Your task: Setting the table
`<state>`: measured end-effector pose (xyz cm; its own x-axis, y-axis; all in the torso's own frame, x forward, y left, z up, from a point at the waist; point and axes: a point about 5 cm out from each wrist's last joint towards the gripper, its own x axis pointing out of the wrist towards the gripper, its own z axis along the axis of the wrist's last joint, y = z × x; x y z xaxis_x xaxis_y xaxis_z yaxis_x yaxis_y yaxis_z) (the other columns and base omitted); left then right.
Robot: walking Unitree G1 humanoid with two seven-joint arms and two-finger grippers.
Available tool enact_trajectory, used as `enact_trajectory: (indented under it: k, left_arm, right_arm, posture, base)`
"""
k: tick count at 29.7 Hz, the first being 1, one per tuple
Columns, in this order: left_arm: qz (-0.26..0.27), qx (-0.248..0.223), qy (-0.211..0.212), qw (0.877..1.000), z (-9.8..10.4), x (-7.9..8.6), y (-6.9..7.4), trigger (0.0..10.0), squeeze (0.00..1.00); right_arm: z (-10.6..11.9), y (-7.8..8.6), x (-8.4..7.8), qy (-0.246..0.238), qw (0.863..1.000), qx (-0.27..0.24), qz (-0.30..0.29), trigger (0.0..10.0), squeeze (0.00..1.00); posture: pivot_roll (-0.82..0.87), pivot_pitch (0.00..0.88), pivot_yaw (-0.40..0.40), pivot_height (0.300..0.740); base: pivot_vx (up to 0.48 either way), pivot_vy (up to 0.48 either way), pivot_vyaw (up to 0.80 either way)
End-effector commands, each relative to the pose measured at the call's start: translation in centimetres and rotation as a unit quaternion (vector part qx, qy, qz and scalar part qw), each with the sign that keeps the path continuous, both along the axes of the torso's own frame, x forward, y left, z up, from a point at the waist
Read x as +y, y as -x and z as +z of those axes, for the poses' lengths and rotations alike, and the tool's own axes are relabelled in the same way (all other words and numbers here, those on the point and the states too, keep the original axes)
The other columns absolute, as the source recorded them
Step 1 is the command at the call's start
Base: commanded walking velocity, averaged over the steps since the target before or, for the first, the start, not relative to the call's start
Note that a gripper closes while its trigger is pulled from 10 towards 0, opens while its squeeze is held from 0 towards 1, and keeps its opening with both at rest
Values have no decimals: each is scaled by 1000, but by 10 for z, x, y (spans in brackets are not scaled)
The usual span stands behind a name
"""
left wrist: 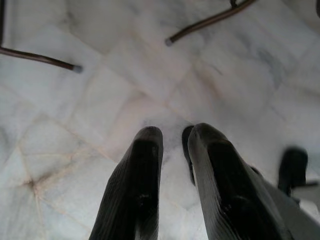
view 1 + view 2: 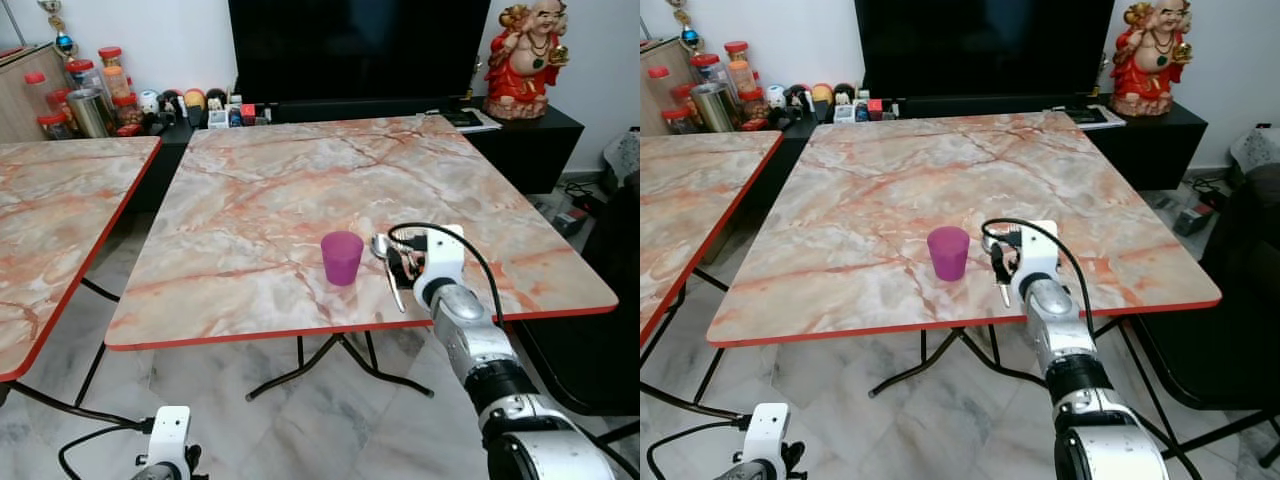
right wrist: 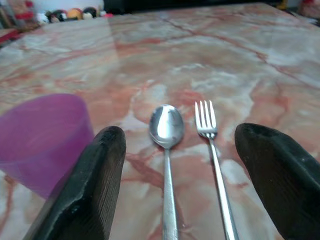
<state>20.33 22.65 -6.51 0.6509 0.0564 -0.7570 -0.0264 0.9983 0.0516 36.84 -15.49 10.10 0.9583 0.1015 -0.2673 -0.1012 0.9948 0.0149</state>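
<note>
A purple cup (image 2: 342,257) stands near the front edge of the marble table (image 2: 300,180). Just right of it lie a metal spoon (image 3: 167,135) and a fork (image 3: 210,135), side by side, handles toward me. My right gripper (image 3: 192,200) hovers low over the table with its fingers wide open, straddling both handles without touching them. In the head views the spoon (image 2: 384,256) shows beside the wrist (image 2: 438,262). My left gripper (image 1: 172,165) hangs below table height over the floor, its fingers nearly together with nothing between them.
A second marble table (image 2: 50,220) stands at the left. Behind are a black TV cabinet (image 2: 520,140) with a red statue (image 2: 525,60), jars (image 2: 90,95) and small figures. A dark chair (image 2: 610,290) is at the right. Table legs (image 1: 210,20) cross the tiled floor.
</note>
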Motion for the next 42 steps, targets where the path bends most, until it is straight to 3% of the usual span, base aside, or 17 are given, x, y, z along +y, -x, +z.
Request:
enact_trajectory:
  k: [1, 19, 23, 42]
  left_arm:
    - [-4, 16, -7, 1000, -4, 3, 8, 10000, 0]
    - [-4, 13, -6, 1000, -4, 2, 8, 10000, 0]
    - [-5, 13, -6, 1000, -4, 2, 8, 10000, 0]
    - [-4, 13, -4, 1000, -5, -1, 9, 10000, 0]
  right_arm:
    - [9, -6, 6, 1, 1000, -14, 12, 10000, 0]
    - [14, -8, -8, -5, 999, -36, -29, 10000, 0]
    - [14, -9, -8, -4, 999, -38, -32, 10000, 0]
    - [20, -8, 10, 16, 997, -68, 25, 10000, 0]
  posture:
    - [-35, 0, 31, 740]
    - [-35, 0, 30, 740]
    - [-34, 0, 30, 740]
    - [-33, 0, 18, 740]
  base:
    - [0, 0, 0]
    - [0, 0, 0]
    - [180, 0, -731]
    - [265, 0, 147]
